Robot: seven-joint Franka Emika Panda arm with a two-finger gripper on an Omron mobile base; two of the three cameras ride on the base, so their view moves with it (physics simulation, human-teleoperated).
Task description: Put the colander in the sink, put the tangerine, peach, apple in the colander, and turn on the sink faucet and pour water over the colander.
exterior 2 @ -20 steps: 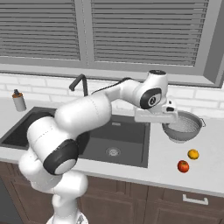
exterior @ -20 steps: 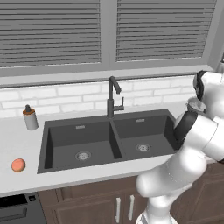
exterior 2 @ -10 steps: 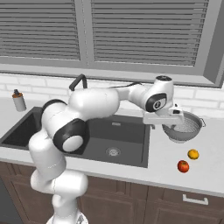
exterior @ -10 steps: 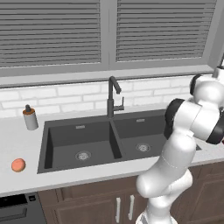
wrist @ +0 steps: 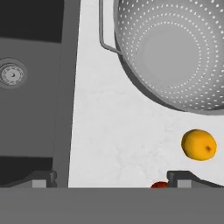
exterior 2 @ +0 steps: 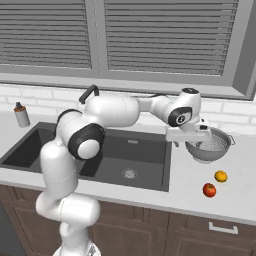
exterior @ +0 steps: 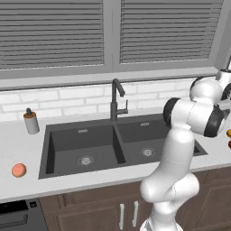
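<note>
From my remote station, scanning left to right, I saw the peach (exterior: 18, 170) on the table (exterior: 18, 144) at the far left, just beside the sink's left edge. A grey soap dispenser (exterior 2: 21, 115) stood upright behind it, near the back wall. The sink (exterior 2: 125, 155) lay with its long axis running across the table, parallel to the window, both basins holding no fruit. The sink faucet (exterior: 115, 100) rose upright behind the divider between the basins; I could not tell its spout direction exactly.

Right of the sink, the gripper (wrist: 111, 177) hung above bare table with the jaws spread wide, holding nothing. The colander (exterior 2: 209, 145) sat upright on the table, mouth up, just beyond the jaws. One side handle (wrist: 105, 33) pointed toward the sink, so its handle axis ran parallel to the sink's long axis. The apple (exterior 2: 209, 190) and the tangerine (exterior 2: 220, 176) rested near the table's front edge, close together, apart from the colander.
</note>
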